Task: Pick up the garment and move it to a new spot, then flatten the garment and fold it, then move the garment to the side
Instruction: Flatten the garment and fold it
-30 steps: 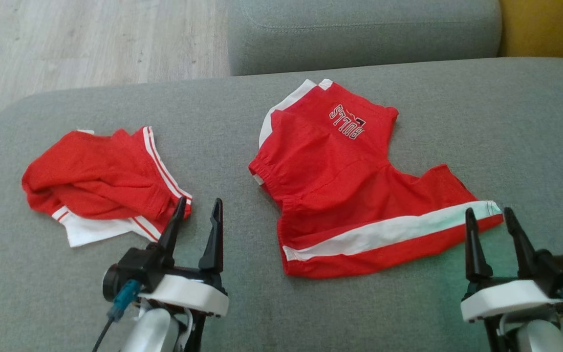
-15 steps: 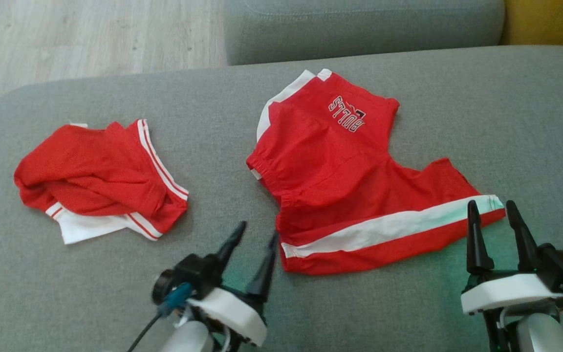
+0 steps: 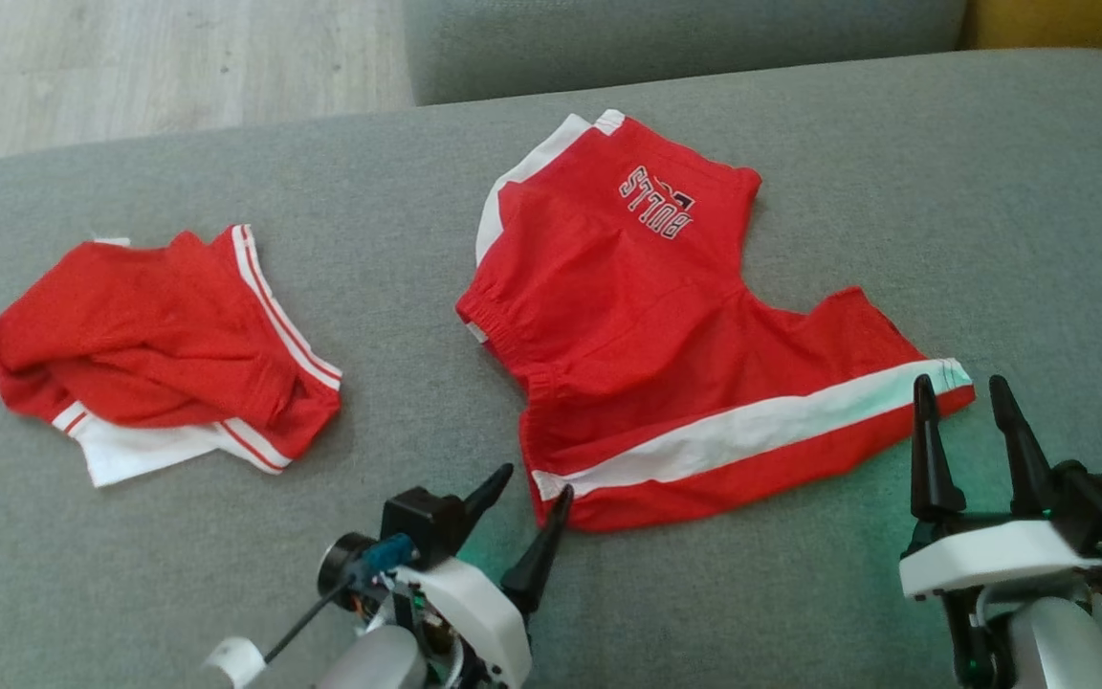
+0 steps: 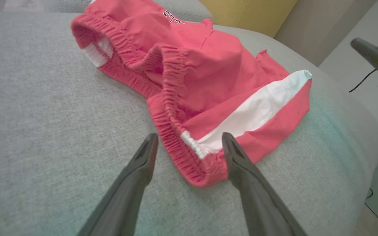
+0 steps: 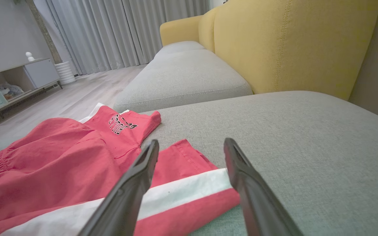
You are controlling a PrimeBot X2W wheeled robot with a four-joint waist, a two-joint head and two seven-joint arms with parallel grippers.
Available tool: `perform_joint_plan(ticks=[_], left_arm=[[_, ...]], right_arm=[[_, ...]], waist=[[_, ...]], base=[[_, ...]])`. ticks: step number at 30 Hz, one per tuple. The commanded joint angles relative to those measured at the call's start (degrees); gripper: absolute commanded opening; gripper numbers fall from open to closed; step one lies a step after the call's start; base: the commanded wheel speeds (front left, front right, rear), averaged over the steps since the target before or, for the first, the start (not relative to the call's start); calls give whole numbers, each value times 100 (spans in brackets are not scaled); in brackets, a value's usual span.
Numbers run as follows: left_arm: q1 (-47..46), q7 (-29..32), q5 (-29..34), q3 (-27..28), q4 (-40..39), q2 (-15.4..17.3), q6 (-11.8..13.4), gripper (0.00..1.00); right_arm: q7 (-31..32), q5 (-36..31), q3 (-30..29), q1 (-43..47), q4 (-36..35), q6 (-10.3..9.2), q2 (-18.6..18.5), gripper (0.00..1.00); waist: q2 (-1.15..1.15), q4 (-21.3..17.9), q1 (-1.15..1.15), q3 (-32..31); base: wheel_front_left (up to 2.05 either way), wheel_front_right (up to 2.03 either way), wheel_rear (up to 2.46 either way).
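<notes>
The left arm reached in from the lower edge of the head view, its wrist turned so that the left pincer (image 3: 537, 479) slanted away and to the robot's right, toward the near corner of the red shorts (image 3: 647, 325). Its two dark fingers stood wide apart and held nothing. In the left wrist view the left pincer (image 4: 189, 135) straddled the gathered waistband corner, where the white stripe (image 4: 254, 109) ended; whether either finger touched the cloth could not be told.

The right arm came up at the lower right, and the right pincer (image 3: 959, 381) pointed straight away from the robot, its fingers nearly parallel. It too was spread wide and empty. Its tips sat at the hem of the striped leg, and in the right wrist view that hem corner lay between the fingers of the right pincer (image 5: 191, 141).

The shorts lay on the grey sofa seat (image 3: 800, 593), a little right of centre, spread in a rough L. The waistband faced the robot's left. One leg, bearing the black lettering (image 3: 656, 203), pointed away toward the far edge. The other leg ran along the near side toward the robot's right, its long axis following the stripe.

A second red and white garment (image 3: 159, 354) lay crumpled well apart on the left.
</notes>
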Motion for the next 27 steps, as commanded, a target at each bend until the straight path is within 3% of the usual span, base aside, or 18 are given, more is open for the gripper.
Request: perform_joint_plan(ticks=[1,14,15,16,17,27], left_arm=[[-297,19,-50,164,-93,59,31,100],[-471,240,-188,110,82,34,52,100],[-484,264,-212,97,91,28,48,91],[-497,294,-234,73,97,24,42,42],[-506,311,-253,51,99,21,37,2],[-517,18,-332,-27,-177,134,3,0]], right_arm=[[-78,29,163,-192,-176,-4,-33,100],[-78,54,185,-255,-206,-4,-33,100],[-78,55,186,-259,-202,-4,-33,100],[-78,55,187,-261,-196,-4,-33,100],[-78,53,188,-263,-188,-4,-33,100],[-64,-145,-57,-283,205,-4,-33,100]], waist=[[0,-34,-1,25],[0,-109,-1,139],[0,-110,-1,144],[0,-112,-1,146],[0,-112,-1,145],[0,29,-1,44]], base=[[0,0,0],[0,0,0],[0,0,0],[0,0,0],[0,0,0],[0,0,0]])
